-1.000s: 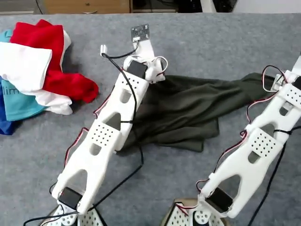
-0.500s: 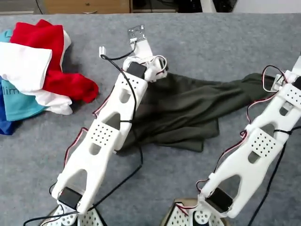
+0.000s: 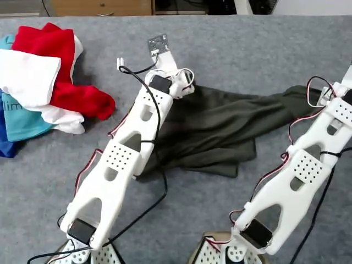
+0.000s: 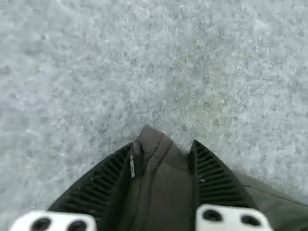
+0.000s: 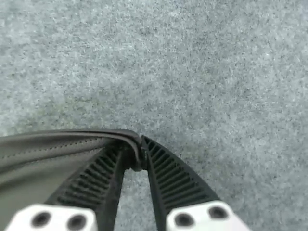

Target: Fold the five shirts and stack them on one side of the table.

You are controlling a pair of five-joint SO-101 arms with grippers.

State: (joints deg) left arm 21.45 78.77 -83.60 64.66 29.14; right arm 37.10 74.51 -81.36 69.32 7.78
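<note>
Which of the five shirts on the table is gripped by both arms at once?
None: only the right gripper holds the dark green shirt; the left gripper is open around it. The red shirt, white shirt, teal shirt and blue shirt lie heaped together, untouched.

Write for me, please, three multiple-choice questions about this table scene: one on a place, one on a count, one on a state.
1. Where does the pile of loose shirts lie?
A. near the far edge of the table, on the side of the left arm
B. between the arm bases
C. under the right arm

2. How many colours show in that pile?
A. two
B. four
C. six

3. The left gripper is:
A. open
B. shut on the dark green shirt
C. shut on nothing

Answers:
1 A: the high view shows it there, apart from both arms.
2 B: red, white, teal and blue are visible.
3 A: the left wrist view shows the cloth between its open fingers.
</note>
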